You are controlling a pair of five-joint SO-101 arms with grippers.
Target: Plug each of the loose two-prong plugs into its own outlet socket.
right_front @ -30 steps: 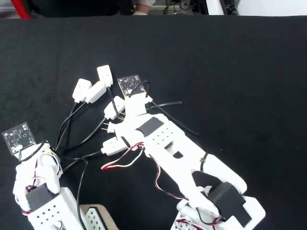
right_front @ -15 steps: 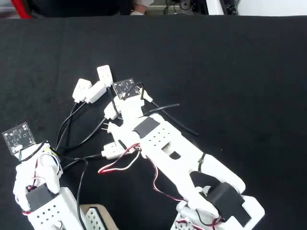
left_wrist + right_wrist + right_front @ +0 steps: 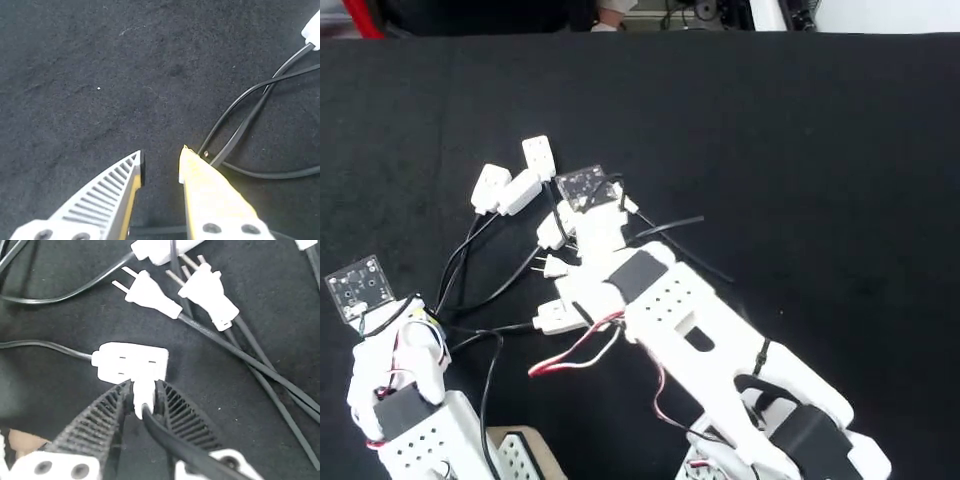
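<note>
Right tool (image 3: 144, 385) clamped on white plug (image 3: 143, 401); plug's front end touching edge of outlet socket (image 3: 131, 362), depth of seating impossible to tell. Loose plug (image 3: 147, 294) and second loose plug (image 3: 207, 292) just beyond socket, side by side, prongs bare, on black cords (image 3: 250, 365). Left tool (image 3: 160, 162) with fingers apart, narrow gap, nothing between, over bare table (image 3: 90, 70); cords near yellow finger. Left arm well apart from socket.

Left gripper (image 3: 160, 162) slightly parted, left arm (image 3: 405, 400) tucked back. Right arm (image 3: 700, 340) stretched forward, right gripper (image 3: 143, 387) clamped on plug (image 3: 142, 402).
</note>
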